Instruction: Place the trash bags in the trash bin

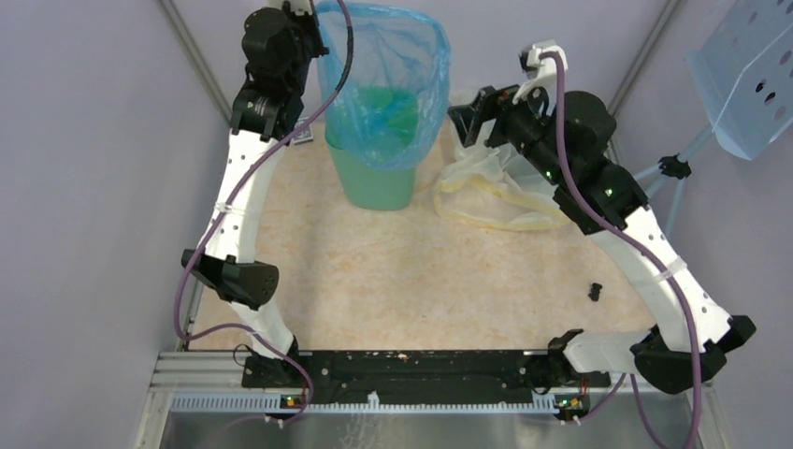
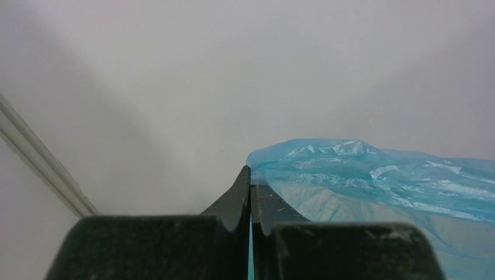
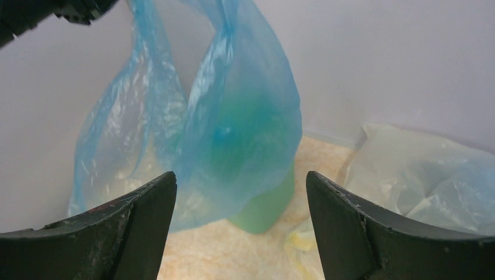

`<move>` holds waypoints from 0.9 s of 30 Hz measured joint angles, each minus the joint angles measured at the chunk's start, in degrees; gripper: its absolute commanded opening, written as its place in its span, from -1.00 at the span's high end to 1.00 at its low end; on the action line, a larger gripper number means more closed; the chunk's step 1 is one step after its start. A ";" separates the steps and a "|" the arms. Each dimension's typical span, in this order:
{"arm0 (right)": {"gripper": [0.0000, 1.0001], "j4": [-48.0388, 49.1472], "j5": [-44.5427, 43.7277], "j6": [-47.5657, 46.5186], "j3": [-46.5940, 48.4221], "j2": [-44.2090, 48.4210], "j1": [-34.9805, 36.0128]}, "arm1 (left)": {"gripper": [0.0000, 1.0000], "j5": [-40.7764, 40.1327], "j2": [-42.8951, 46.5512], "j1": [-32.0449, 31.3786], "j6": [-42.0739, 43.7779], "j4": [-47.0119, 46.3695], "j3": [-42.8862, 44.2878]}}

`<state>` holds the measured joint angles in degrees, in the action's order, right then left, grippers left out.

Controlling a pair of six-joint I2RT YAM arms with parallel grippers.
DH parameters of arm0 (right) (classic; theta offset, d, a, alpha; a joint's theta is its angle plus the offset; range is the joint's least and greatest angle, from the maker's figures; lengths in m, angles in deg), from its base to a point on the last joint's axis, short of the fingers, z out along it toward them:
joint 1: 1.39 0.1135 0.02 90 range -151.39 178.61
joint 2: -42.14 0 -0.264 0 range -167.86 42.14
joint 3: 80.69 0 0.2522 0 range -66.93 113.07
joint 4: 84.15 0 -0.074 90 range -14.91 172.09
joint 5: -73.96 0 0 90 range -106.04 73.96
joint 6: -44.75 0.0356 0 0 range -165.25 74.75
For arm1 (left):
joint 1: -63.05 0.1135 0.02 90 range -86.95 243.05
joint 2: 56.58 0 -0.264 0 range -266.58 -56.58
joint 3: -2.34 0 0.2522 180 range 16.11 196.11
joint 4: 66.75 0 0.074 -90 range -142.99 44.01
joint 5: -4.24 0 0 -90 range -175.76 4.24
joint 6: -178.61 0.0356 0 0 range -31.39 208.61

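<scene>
Thin, crinkly, translucent plastic — blue bag (image 1: pixel 393 84), smooth matt plastic green bin (image 1: pixel 379 187), filmy pale bag (image 1: pixel 496 192), mottled matt tabletop (image 1: pixel 421 281)

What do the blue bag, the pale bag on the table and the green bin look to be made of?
The green bin looks like rigid moulded plastic: smooth plain wall, holding shape. The blue bag is thin, glossy plastic film: finely creased, the bin showing through. The pale bag seems similar film, yellowish, softly crumpled.
</scene>
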<state>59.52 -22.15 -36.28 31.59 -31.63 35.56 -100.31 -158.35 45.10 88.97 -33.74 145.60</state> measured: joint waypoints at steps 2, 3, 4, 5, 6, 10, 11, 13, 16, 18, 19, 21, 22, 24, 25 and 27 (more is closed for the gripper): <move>-0.57 2.60 0.04 0.74 -5.64 3.34 0.00 | 1.00 0.44 0.00 0.68 -0.76 -0.17 0.28; -0.54 3.67 0.04 1.29 -7.67 4.48 0.00 | 1.00 0.57 -0.02 0.90 -1.05 -0.26 0.39; -0.47 5.14 0.17 1.84 -10.36 5.90 0.00 | 1.00 0.74 -0.04 1.25 -1.53 -0.33 0.48; -0.39 6.01 0.20 2.32 -12.22 6.88 0.00 | 1.00 0.92 -0.04 1.51 -1.95 -0.33 0.48; -0.27 6.84 0.20 2.86 -13.77 7.58 0.00 | 1.00 1.09 -0.04 1.75 -2.21 -0.33 0.48; 0.53 10.40 0.11 5.86 -20.52 9.07 0.00 | 1.00 1.95 -0.04 3.06 -3.67 -0.33 0.48; 0.76 11.13 0.11 6.43 -22.08 9.07 0.00 | 1.00 2.14 -0.04 3.45 -3.98 -0.33 0.48; 1.00 12.76 0.28 7.98 -25.24 8.70 0.00 | 1.00 2.67 -0.04 4.13 -4.76 -0.33 0.48; 1.00 15.58 1.46 10.29 -27.98 6.51 0.00 | 1.00 3.43 -0.04 4.76 -5.33 -0.39 0.22; 1.00 18.16 2.86 11.37 -28.09 4.13 0.00 | 1.00 3.98 -0.04 4.92 -5.86 -0.59 -0.33; 1.00 19.85 3.96 12.07 -28.06 2.60 0.00 | 1.00 4.50 0.00 4.98 -6.23 -0.79 -0.83; 1.00 22.32 6.27 13.33 -27.52 -0.87 0.00 | 1.00 5.07 0.00 5.16 -6.56 -1.09 -1.92; 1.00 23.06 7.06 13.84 -27.08 -2.51 0.00 | 1.00 5.40 0.00 5.18 -6.75 -1.14 -2.58; 1.00 24.17 8.94 14.93 -25.09 -6.88 0.00 | 1.00 6.01 0.00 5.22 -7.08 -1.01 -3.63; 1.00 24.50 9.51 15.34 -23.98 -8.81 0.00 | 1.00 6.27 0.00 5.25 -7.30 -0.96 -3.98; 1.00 24.87 10.67 16.04 -21.24 -12.72 0.00 | 1.00 6.62 0.00 5.35 -7.58 -0.92 -4.20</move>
<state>84.39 -11.48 -20.24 10.35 -44.36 35.56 -93.69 -158.35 50.45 81.39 -34.66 141.40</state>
